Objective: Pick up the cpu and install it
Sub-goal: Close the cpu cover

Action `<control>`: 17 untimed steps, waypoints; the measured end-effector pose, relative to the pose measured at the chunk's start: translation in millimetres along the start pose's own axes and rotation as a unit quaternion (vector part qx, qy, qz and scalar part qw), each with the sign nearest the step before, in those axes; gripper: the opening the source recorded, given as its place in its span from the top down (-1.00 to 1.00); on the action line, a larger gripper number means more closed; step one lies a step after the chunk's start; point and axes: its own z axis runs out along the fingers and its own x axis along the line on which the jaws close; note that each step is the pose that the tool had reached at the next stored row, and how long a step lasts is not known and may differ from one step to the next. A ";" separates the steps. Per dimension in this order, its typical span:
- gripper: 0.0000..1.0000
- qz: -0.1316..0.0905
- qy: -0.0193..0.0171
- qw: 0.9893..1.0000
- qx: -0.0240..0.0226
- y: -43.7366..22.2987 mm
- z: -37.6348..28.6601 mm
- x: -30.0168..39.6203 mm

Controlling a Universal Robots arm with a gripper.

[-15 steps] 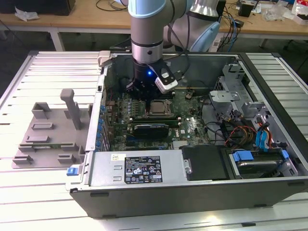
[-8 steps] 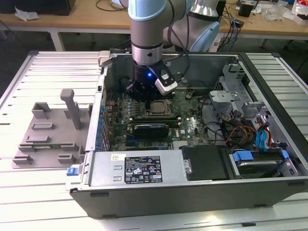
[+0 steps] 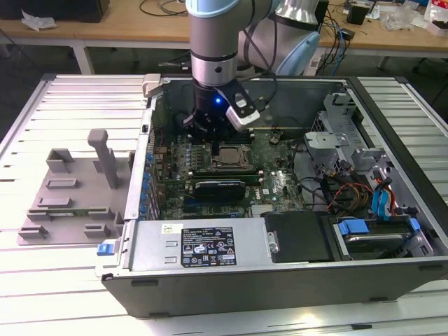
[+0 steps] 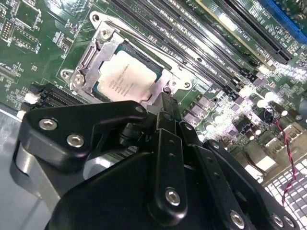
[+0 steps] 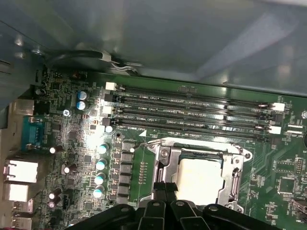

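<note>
In the exterior view, the gripper [image 3: 213, 134] hangs inside the open case [image 3: 280, 273], just above the cpu [image 3: 229, 157] on the motherboard [image 3: 280, 185]. In the second wrist view, the cpu [image 4: 125, 76] lies flat in its socket frame [image 4: 96, 52]; the gripper [image 4: 166, 98] is clenched on nothing, at the cpu's edge. In the first wrist view, the gripper [image 5: 166, 188] sits beside the seated cpu [image 5: 197, 178].

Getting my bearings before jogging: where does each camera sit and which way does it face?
Exterior view: off the arm, raised, looking down into the open computer case; arm and pincer show.
First wrist view: on the wrist, facing memory slots; pincer shows.
Second wrist view: on the wrist, facing the motherboard past the pincer.
Shared by all: cpu in its socket.
</note>
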 end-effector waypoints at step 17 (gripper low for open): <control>0.79 0.002 -0.007 1.000 0.004 -3.5 -0.9 -30.7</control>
